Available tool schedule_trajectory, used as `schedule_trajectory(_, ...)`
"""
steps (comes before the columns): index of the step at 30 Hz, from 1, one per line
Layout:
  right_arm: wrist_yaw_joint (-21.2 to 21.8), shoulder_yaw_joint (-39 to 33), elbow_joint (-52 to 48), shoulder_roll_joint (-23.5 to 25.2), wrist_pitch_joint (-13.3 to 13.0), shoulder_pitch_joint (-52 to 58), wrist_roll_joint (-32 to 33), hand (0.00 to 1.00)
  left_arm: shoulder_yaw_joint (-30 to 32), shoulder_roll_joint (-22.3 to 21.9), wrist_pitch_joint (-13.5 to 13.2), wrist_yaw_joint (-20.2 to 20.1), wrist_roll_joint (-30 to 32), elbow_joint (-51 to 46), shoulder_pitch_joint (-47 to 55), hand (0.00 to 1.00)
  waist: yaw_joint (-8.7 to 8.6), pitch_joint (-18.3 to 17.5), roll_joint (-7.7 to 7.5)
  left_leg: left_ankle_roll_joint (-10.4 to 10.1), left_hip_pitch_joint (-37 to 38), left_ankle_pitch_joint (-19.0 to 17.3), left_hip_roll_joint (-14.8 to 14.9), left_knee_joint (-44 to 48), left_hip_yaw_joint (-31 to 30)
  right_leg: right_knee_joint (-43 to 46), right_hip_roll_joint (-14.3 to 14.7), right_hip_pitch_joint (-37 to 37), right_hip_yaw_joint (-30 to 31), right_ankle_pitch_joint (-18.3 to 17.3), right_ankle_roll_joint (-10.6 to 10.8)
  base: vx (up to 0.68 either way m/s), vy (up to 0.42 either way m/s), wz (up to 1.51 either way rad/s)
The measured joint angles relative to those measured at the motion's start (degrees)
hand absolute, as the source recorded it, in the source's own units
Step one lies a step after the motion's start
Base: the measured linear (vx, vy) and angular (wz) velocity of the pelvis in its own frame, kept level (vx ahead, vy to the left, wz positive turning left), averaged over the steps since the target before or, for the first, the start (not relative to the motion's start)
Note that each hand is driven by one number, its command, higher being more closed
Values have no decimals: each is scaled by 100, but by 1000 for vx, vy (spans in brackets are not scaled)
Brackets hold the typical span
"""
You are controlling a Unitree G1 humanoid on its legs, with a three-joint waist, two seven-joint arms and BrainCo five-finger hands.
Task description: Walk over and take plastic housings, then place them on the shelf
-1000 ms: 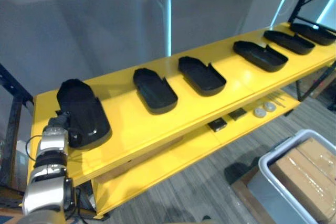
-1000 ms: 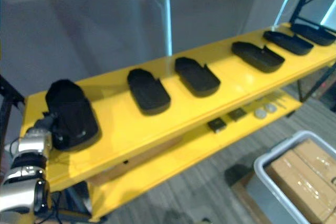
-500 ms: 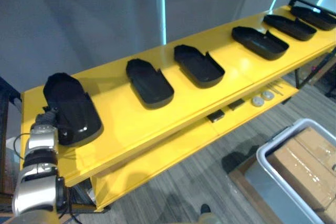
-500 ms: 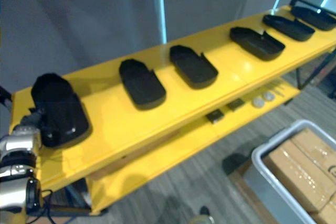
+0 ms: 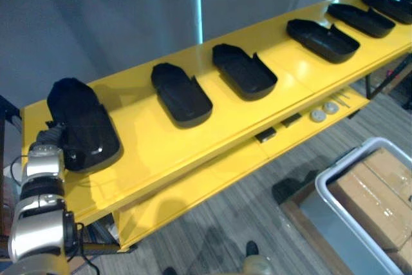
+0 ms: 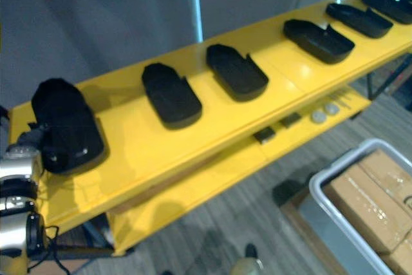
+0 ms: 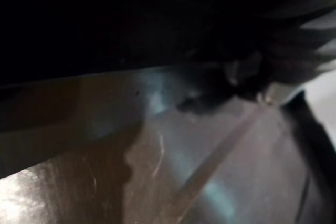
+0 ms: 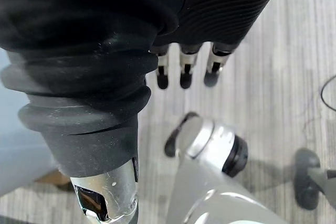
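Note:
Several black plastic housings lie in a row on the top board of a yellow shelf [image 5: 154, 152]. The leftmost housing [image 5: 84, 127] lies hollow side up near the shelf's left end. My left hand [image 5: 49, 140] is against its near left side, its fingers hidden behind the housing. The left wrist view is pressed close to a dark glossy surface [image 7: 199, 171]. Other housings [image 5: 181, 93] [image 5: 244, 71] [image 5: 322, 30] lie hollow side up further right. My right hand [image 8: 184, 69] hangs over the floor with relaxed fingers, holding nothing.
The lower shelf board [image 5: 212, 188] carries small dark parts [image 5: 265, 135] and two round discs [image 5: 317, 115]. A grey bin [image 5: 335, 191] with cardboard boxes [image 5: 380, 191] stands on the floor at the lower right. A dark rack post [image 5: 9, 111] stands at the shelf's left end.
The whole picture has shifted, so the camera moved. My left hand stays at the leftmost housing, which lies in the same place on the shelf.

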Motion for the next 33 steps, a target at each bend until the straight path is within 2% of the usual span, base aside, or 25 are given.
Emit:
schedule_trajectory(12,22,343,-14,-12,-19,0,0,0,-1,2,-28,-231,-11,248,-113,100,-16,19,-9,-13,4,-12,45,27,133,31,48,-110,120,8,-6,-3,-6,-4)
schedule_trajectory(17,32,433,-51,-49,-92,-12,5,0,0,303,-36,-227,-49,248,-244,100,-56,447,-79,-22,-33,-102,122,236,143,160,85,-128,193,-30,-62,-58,-17,-5)
schedule_trajectory(20,68,435,-70,-92,-122,-38,16,0,-1,420,-35,-224,-44,248,-393,100,-63,512,-69,-24,-220,-148,155,367,143,235,95,-309,222,-44,-80,-32,-10,-2)
schedule_trajectory(27,136,608,-317,-218,-218,-46,61,0,-19,424,-35,-224,-43,241,-911,100,12,825,-53,-29,-436,-227,254,644,121,541,128,-550,382,-81,-132,-5,0,0)
schedule_trajectory(33,134,841,-478,-315,-233,-46,259,0,-20,343,-37,-223,-44,206,-1020,100,28,934,-12,-37,-703,-477,393,1167,78,905,140,-754,409,-299,-124,-10,-3,0)
